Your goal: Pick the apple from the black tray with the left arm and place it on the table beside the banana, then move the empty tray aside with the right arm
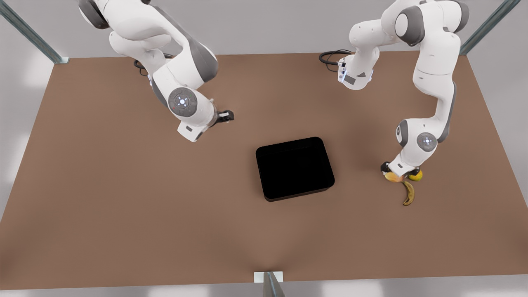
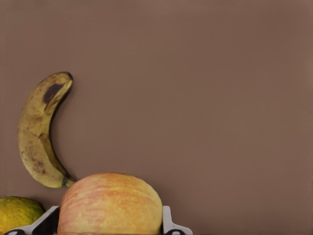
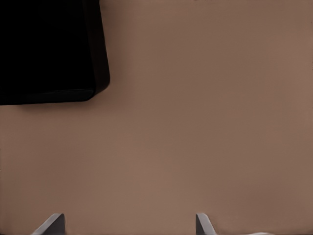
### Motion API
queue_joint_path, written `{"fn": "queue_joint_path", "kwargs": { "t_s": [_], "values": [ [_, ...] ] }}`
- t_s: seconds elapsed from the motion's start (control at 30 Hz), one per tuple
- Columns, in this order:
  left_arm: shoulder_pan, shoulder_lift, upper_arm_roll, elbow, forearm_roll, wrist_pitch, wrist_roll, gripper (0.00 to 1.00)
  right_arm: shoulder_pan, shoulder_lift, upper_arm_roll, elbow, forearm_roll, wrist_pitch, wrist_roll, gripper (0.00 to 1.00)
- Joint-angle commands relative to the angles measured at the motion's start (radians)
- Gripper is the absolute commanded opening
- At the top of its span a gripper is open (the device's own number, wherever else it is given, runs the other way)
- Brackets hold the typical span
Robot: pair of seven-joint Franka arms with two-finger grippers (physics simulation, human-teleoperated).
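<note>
Your left claw [image 2: 110,226] sits low near the tabletop's [image 1: 123,214] right edge, clamped on the apple [image 2: 110,203] to set it beside the banana [image 2: 41,134], whose closeness its wrist view reveals, while your right claw [image 3: 129,226] waits spread beyond the emptied black tray [image 1: 294,168].

The apple [image 2: 110,203] between my left fingers [image 2: 168,223] is yellow with streaky orange-red blush. The banana [image 2: 41,132] is dull yellow mottled brown; the tray [image 1: 294,168] matt black on my plain brown table [image 1: 123,206].
</note>
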Motion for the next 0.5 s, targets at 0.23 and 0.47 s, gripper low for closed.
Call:
{"fn": "queue_joint_path", "kwargs": {
  "t_s": [0.23, 0.47],
  "values": [
    [-0.029, -0.297, -0.048, 0.361, -0.179, -0.819, 0.185, 1.00, 0.037, 0.242, 0.030, 0.093, -0.041, 0.346, 0.849, 1.00],
    [-0.023, -0.321, -0.035, 0.631, -0.368, -1.094, -0.089, 1.00, 0.080, 0.382, 0.027, 0.211, -0.156, 0.427, 0.707, 1.00]
  ]
}}
